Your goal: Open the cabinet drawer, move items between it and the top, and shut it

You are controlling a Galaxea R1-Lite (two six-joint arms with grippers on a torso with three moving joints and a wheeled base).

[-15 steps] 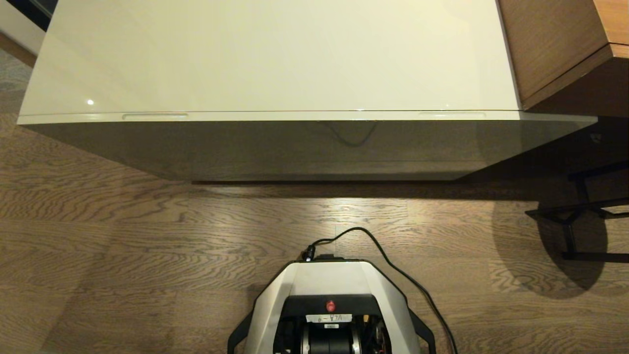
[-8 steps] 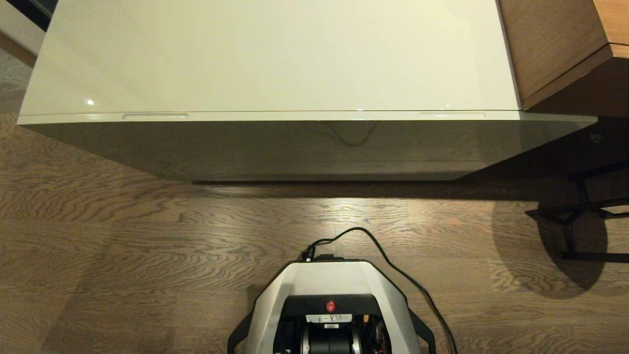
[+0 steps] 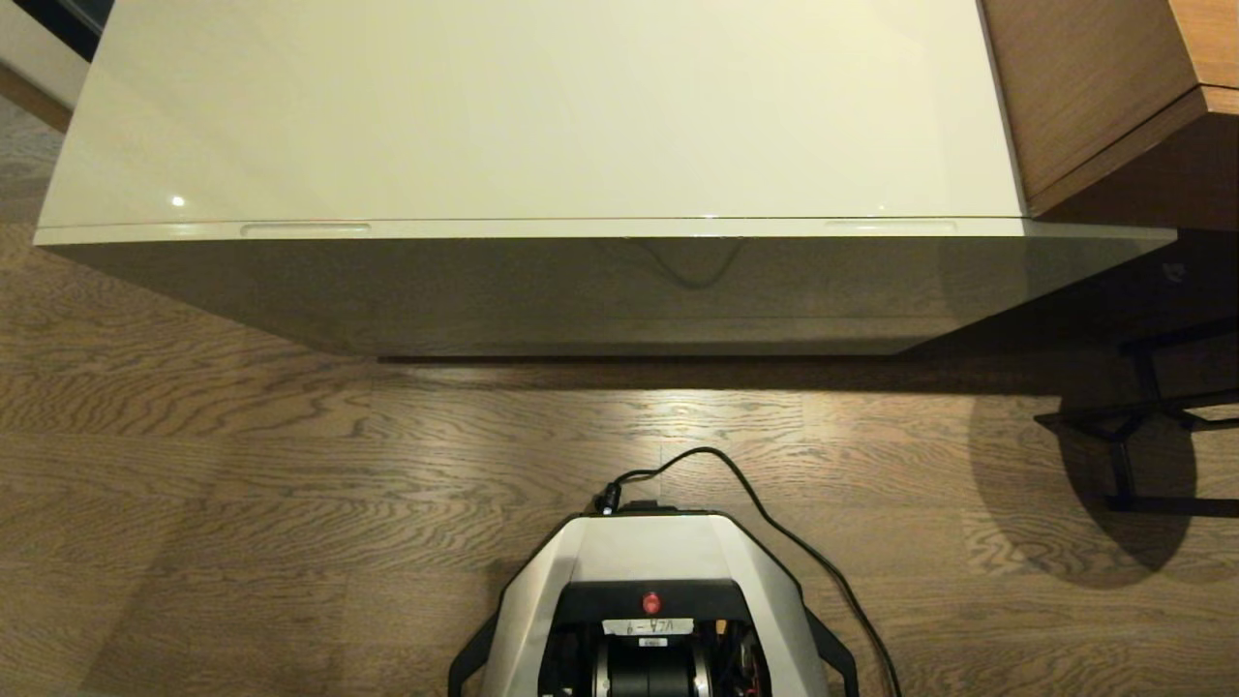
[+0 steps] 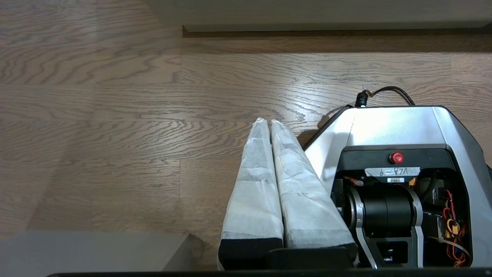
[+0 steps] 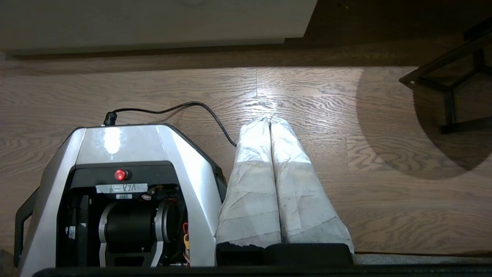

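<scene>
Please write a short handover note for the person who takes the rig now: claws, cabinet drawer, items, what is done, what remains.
Left claw: shut, empty, parked over the floor beside the robot base.
Right claw: shut, empty, parked on the base's other side.
Cabinet drawer: closed, facing the base; grip slots along its front edge.
Top: nothing lies on the part in view.
Items: none in view.
Done: nothing visible.
Left: open the drawer, move the items, close it.

Glossy cream-white cabinet top [image 3: 542, 106], brown wood-grain floor [image 3: 242, 484], silver-and-black robot base [image 3: 650, 600] with red button [image 3: 651, 602].
</scene>
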